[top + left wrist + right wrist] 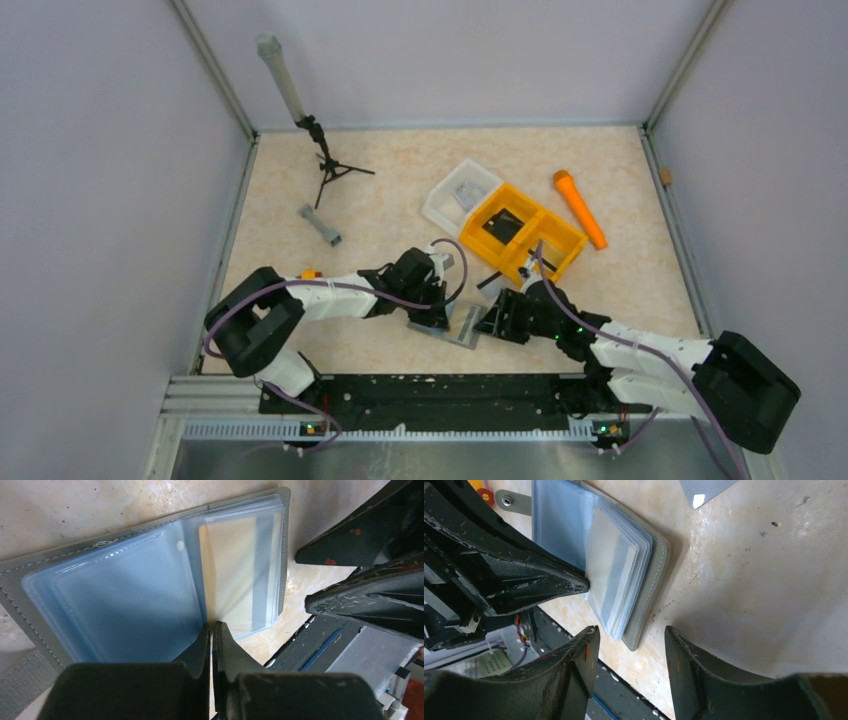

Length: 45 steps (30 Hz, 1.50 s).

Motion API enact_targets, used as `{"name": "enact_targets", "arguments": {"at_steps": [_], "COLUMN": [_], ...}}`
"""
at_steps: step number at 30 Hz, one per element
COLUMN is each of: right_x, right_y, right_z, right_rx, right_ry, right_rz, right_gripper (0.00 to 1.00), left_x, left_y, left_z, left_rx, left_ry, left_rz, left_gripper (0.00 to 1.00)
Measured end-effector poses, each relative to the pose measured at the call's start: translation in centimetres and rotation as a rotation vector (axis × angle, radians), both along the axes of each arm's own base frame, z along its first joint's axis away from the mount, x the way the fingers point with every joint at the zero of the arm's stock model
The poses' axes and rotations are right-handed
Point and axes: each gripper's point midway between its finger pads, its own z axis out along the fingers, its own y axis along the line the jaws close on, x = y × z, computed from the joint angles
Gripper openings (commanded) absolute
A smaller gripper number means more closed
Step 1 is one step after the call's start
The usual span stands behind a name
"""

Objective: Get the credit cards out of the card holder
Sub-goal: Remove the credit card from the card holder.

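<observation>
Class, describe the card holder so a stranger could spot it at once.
Near the table's front edge, between the left gripper and right gripper, lies the card holder. Unlike the orange bin and clear tray behind it, it is a flat grey wallet, opened on clear sleeves.

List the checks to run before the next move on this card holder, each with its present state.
1. Card holder lying open on the table: ok.
2. Left gripper shut at the edge of the clear sleeves: ok.
3. A sleeve actually pinched by it: cannot tell.
4. Right gripper open, straddling the holder's corner: ok.
5. A credit card showing inside a sleeve: cannot tell.
</observation>
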Motion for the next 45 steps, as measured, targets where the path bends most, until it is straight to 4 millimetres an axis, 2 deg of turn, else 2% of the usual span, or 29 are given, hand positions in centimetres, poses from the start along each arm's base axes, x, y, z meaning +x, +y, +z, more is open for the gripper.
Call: {"name": "enact_targets", "arguments": {"at_steps": [11,18,23,27,34,36,39,45], "right_x": [0.1,-0.1,0.1,0.2,0.2,0.2,0.1,0.2], "right_y": [1.5,1.5,1.6,1.6,1.6,1.6,1.6,1.5], "right_z": [-0.5,-0.7,0.1,0.4,0.2,-0.1,-0.6,-1.0], "right_rx": [0.105,0.168,0.193,0.198,0.192,0.187,0.175,0.165], "right_ry": [0.037,0.053,0.034,0.023,0.028,0.034,0.045,0.049], "right_rz": [-0.048,-0.073,-0.079,-0.084,-0.083,-0.082,-0.081,-0.082], "right_gripper": [0.42,0.30,0.15,0.14,0.19,0.15,0.00,0.00], "left_x": [0.0,-0.1,-0.1,-0.1,-0.1,-0.1,-0.1,-0.1], "left_y": [-0.1,-0.4,-0.4,-0.5,-0.5,-0.6,-0.6,-0.5], "left_z": [-0.2,-0.2,-0.2,-0.2,-0.2,-0.2,-0.2,-0.2], "left_rx": [-0.124,-0.158,-0.168,-0.174,-0.175,-0.177,-0.179,-0.182], "left_ry": [0.067,0.090,0.093,0.100,0.100,0.100,0.103,0.108], "left_rz": [0.021,0.018,0.017,0.015,0.014,0.013,0.012,0.016], "left_gripper": [0.00,0.00,0.00,0.00,0.00,0.00,0.00,0.00]}}
